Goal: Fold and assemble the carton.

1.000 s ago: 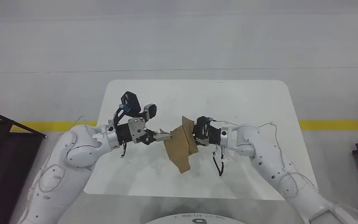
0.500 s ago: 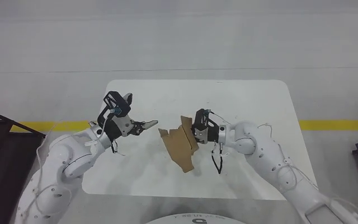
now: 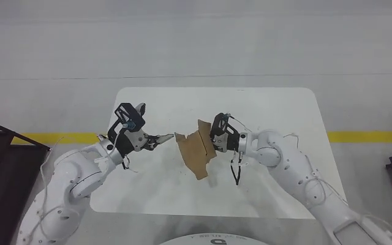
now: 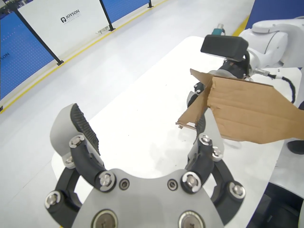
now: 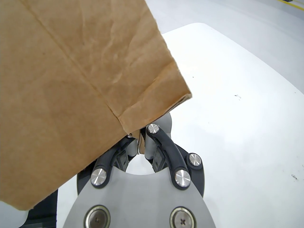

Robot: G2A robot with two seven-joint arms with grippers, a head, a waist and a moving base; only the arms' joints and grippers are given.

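Note:
A flattened brown carton (image 3: 197,151) hangs tilted above the middle of the white table (image 3: 269,104), one corner pointing down toward the front. My right gripper (image 3: 212,142) is shut on the carton's edge, and the right wrist view has the carton (image 5: 71,58) spread over its fingers (image 5: 154,141). My left gripper (image 3: 163,139) stands open a short way to the left of the carton, apart from it. In the left wrist view the gripper (image 4: 142,124) has nothing between its fingers and the carton (image 4: 242,112) sits just beyond one fingertip.
The table's front edge (image 3: 202,213) lies close below the carton. A black cable (image 3: 236,174) hangs from the right arm. A yellow floor line (image 3: 358,136) runs past both sides of the table. Bare tabletop (image 3: 275,110) lies at the back and right.
My left gripper let go of the carton, opened and drew back to the left. The right gripper keeps the carton, now lifted slightly and turned.

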